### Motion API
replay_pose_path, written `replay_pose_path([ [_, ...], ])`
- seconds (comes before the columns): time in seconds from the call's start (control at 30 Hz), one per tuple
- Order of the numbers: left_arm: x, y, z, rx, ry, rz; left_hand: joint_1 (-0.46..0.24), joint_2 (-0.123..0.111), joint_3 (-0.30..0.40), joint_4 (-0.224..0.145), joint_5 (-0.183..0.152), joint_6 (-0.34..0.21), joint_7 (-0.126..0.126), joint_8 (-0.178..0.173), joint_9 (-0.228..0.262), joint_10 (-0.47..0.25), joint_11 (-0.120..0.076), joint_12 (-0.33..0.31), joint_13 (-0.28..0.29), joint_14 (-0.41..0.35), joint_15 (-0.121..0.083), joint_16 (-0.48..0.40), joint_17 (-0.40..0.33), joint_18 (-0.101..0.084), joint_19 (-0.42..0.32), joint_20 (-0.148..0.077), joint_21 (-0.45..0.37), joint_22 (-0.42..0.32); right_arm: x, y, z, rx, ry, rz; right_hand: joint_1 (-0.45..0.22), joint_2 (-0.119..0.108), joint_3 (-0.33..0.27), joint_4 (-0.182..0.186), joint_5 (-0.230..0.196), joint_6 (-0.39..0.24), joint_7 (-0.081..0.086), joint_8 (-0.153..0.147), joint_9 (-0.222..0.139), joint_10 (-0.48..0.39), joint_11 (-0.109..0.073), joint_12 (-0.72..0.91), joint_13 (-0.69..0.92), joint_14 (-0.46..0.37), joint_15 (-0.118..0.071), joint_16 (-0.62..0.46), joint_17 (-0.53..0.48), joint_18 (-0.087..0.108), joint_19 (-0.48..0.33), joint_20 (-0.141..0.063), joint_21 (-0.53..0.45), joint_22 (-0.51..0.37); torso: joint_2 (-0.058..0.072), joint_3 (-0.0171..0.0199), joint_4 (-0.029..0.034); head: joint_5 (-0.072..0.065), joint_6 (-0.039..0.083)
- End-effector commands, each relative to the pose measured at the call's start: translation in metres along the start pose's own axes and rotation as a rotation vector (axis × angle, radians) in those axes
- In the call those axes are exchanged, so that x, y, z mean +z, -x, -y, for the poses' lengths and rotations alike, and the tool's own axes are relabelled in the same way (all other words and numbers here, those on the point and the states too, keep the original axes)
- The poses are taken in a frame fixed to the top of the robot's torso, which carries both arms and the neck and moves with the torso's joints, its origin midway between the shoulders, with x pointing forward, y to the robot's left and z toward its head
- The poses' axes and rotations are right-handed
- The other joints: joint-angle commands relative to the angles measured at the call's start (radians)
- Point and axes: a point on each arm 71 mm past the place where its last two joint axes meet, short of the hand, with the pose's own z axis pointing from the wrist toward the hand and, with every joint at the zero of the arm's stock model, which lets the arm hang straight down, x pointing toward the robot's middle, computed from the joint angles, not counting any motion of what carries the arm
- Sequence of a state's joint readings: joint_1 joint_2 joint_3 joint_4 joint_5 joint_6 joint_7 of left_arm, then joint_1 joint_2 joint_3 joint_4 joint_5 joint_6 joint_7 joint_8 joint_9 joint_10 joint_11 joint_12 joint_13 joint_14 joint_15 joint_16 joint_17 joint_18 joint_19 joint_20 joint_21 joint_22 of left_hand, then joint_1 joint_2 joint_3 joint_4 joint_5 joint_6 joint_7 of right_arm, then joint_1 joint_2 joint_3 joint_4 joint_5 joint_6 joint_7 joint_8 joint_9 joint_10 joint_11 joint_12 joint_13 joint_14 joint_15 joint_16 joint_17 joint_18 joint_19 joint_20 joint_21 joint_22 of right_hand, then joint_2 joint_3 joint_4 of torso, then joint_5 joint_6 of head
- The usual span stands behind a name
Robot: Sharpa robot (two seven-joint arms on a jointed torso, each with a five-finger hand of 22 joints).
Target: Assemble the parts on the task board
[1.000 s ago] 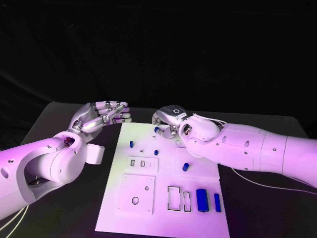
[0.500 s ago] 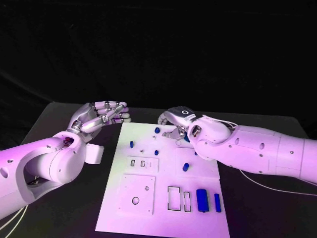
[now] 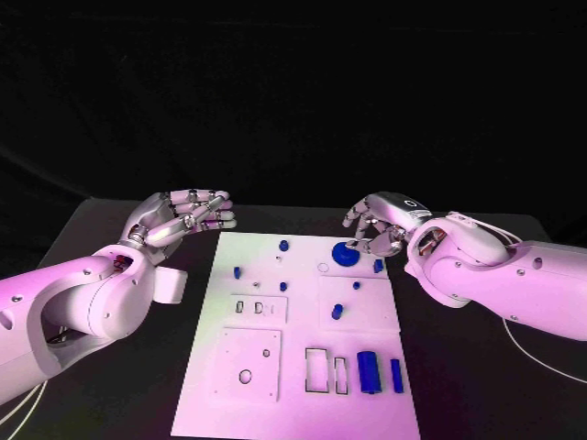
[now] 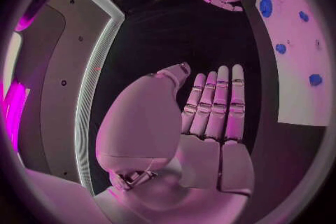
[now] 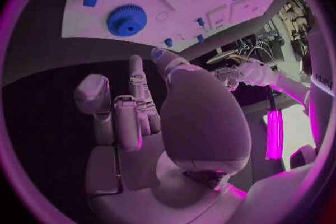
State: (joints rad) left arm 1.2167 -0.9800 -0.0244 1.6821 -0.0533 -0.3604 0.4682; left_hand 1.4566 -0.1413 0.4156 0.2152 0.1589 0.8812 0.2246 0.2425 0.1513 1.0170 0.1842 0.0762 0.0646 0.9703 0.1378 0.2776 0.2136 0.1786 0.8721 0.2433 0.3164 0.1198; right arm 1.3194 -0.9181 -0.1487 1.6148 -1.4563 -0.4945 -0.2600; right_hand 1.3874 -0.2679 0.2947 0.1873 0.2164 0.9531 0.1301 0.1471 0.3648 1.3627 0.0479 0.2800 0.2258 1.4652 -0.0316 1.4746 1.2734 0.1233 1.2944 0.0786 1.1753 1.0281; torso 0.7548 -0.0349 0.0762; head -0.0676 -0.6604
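Note:
The white task board point(image 3: 260, 408) lies lengthwise in the middle of the table. A blue gear point(image 3: 345, 254) lies flat near its far right corner, also visible in the wrist views point(image 5: 126, 19) point(image 4: 266, 7). My right hand point(image 3: 380, 220) hovers just past the gear at the board's far right edge, fingers loosely bent and holding nothing point(image 5: 133, 117). My left hand point(image 3: 182, 215) is raised beside the board's far left corner, palm bare and fingers extended side by side point(image 4: 210, 117). Small blue pegs point(image 3: 283, 246) point(image 3: 238, 271) point(image 3: 336, 313) stand scattered over the board's far half.
Two long blue bars point(image 3: 369, 371) point(image 3: 397, 375) lie near the board's near right side, next to rectangular slots point(image 3: 320, 367). A square plate with a round hole point(image 3: 248, 376) sits at the near left. Black table point(image 3: 108, 229) surrounds the board.
My right hand has moved right, off the board's far middle to its right edge, uncovering the blue gear on the board. The left hand has hardly moved.

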Motion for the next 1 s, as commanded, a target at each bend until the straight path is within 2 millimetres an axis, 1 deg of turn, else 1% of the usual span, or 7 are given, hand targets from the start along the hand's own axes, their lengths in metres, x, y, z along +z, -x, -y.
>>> replay_pose_path([
  [0.03,0.001,-0.002,0.001,-0.009,-0.011,-0.021,-0.009,-0.005,0.006,0.002,-0.003,-0.009,0.021,-0.004,-0.001,0.002,0.005,-0.003,0.001,-0.001,0.005,-0.007,0.001,0.004,0.000,0.007,-0.001,-0.002,-0.003,-0.005,0.014,0.109,-0.126,-0.099,0.015,-0.005,-0.078,0.010,0.012,-0.019,-0.003,0.010,0.011,0.030,-0.012,0.119,0.116,0.057,-0.002,0.011,0.025,-0.016,0.011,-0.005,0.017,0.029,-0.003,0.0067,-0.0092,0.001,0.001],
  [0.07,0.002,-0.002,0.001,-0.009,-0.011,-0.021,-0.009,-0.005,0.006,0.002,-0.003,-0.009,0.021,-0.004,-0.001,0.002,0.005,-0.003,0.001,-0.001,0.005,-0.007,0.001,0.004,0.000,0.007,-0.001,-0.002,-0.003,-0.005,0.017,0.115,-0.136,-0.110,0.030,0.006,-0.111,0.025,0.030,-0.027,-0.005,0.022,0.020,-0.010,-0.014,0.225,0.232,0.061,0.006,0.018,0.040,-0.013,0.016,-0.010,0.024,0.041,-0.003,0.0068,-0.0093,-0.001,0.001],
  [0.1,0.002,-0.002,0.001,-0.009,-0.011,-0.022,-0.009,-0.005,0.006,0.002,-0.003,-0.009,0.021,-0.004,-0.001,0.002,0.005,-0.003,0.001,-0.001,0.005,-0.007,0.001,0.004,0.000,0.007,-0.001,-0.002,-0.003,-0.006,0.020,0.123,-0.146,-0.122,0.076,0.013,-0.195,0.058,0.053,-0.052,-0.003,0.054,0.042,-0.055,-0.022,0.623,0.642,0.067,0.011,0.035,0.080,-0.027,0.028,0.002,0.042,0.070,-0.002,0.0080,-0.0097,-0.002,0.001],
  [0.17,0.002,-0.003,0.000,-0.010,-0.011,-0.023,-0.009,-0.005,0.006,0.002,-0.003,-0.009,0.021,-0.004,-0.001,0.002,0.005,-0.003,0.001,-0.001,0.005,-0.007,0.001,0.004,0.000,0.007,-0.001,-0.002,-0.001,-0.008,0.023,0.133,-0.159,-0.140,0.080,0.032,-0.223,0.096,0.063,-0.066,0.006,0.072,0.050,0.020,-0.001,0.877,0.900,0.075,0.007,0.051,0.128,-0.029,0.042,0.008,0.061,0.101,-0.001,0.0093,-0.0105,-0.001,0.003],
  [0.27,0.003,-0.003,0.000,-0.011,-0.011,-0.025,-0.009,-0.005,0.006,0.002,-0.003,-0.009,0.021,-0.004,-0.001,0.002,0.005,-0.003,0.001,-0.001,0.005,-0.007,0.001,0.004,0.000,0.007,-0.001,-0.002,0.002,-0.012,0.026,0.142,-0.169,-0.156,0.084,0.046,-0.255,0.102,0.070,-0.086,0.012,0.095,0.060,0.049,0.007,1.012,1.041,0.079,0.017,0.059,0.152,-0.029,0.049,0.012,0.072,0.121,-0.001,0.0106,-0.0113,0.000,0.003],
  [0.5,0.003,-0.003,0.000,-0.012,-0.010,-0.027,-0.008,-0.005,0.007,0.001,-0.003,-0.008,0.020,-0.003,-0.001,0.003,0.004,-0.004,0.001,-0.001,0.005,-0.007,0.002,0.004,0.000,0.007,-0.002,-0.002,0.010,-0.025,0.025,0.151,-0.168,-0.182,0.086,0.057,-0.269,0.102,0.086,-0.102,0.017,0.118,0.066,0.108,0.015,1.142,1.180,0.086,0.023,0.071,0.192,-0.035,0.064,0.017,0.093,0.155,-0.001,0.0057,-0.0072,-0.001,-0.002],
  [1.0,0.002,-0.004,0.000,-0.014,-0.008,-0.031,-0.008,-0.005,0.007,0.001,-0.003,-0.008,0.020,-0.003,-0.001,0.003,0.004,-0.004,0.001,-0.001,0.005,-0.007,0.002,0.004,0.000,0.007,-0.002,-0.002,0.023,-0.040,0.014,0.130,-0.136,-0.182,0.090,0.070,-0.260,0.101,0.098,-0.101,0.018,0.133,0.069,0.128,0.016,1.181,1.221,0.090,0.025,0.077,0.212,-0.038,0.073,0.020,0.107,0.175,-0.002,0.0051,-0.0091,0.003,-0.013],
])
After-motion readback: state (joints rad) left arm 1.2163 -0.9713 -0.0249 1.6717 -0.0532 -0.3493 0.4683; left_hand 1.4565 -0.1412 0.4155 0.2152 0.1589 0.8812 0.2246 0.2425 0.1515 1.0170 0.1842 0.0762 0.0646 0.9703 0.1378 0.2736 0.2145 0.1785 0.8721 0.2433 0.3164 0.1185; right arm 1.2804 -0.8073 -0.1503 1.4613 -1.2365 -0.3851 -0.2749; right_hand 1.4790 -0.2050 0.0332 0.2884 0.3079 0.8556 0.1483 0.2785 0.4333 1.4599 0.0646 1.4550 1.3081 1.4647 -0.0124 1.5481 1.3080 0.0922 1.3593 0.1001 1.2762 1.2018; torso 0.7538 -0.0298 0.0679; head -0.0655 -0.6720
